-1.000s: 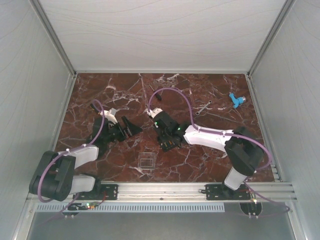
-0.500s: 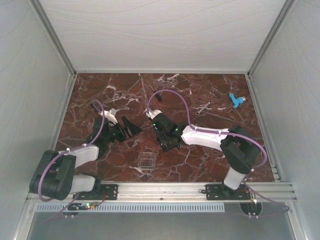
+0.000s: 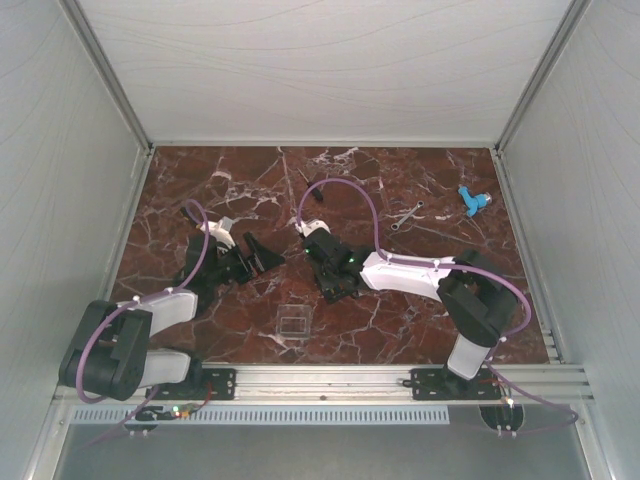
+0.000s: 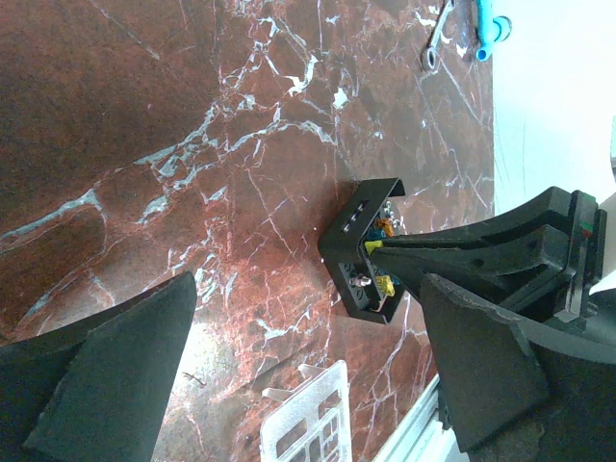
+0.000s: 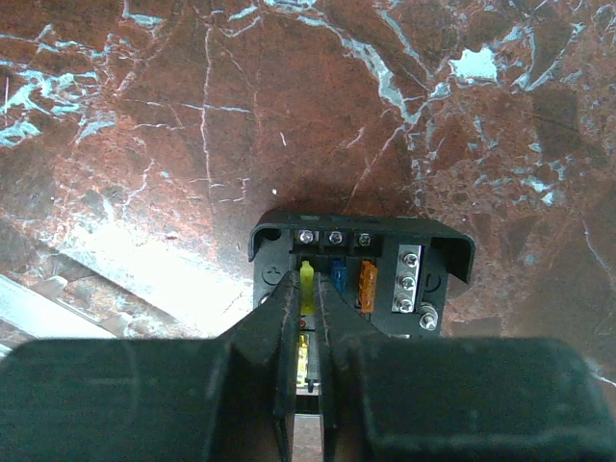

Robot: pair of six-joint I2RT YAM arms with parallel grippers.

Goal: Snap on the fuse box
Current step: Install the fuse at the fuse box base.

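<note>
Right gripper (image 5: 306, 291) pinches a yellow fuse (image 5: 306, 272) standing in the fuse box (image 5: 423, 241), which we see near the table's (image 3: 200, 190) middle. At the box's nine o'clock our left gripper (image 3: 262, 254) is spread wide, and a clear lid (image 3: 292, 323) lies at seven o'clock.

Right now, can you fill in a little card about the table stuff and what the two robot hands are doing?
table: dark red marble tabletop
box: small square black plastic fuse box, uncovered, fuses showing
lid: clear square plastic lid, lying apart from the box
right gripper: shut on a thin yellow fuse in the box
left gripper: open, empty, left of the box
far right: silver metal wrench, small blue plastic part
</note>
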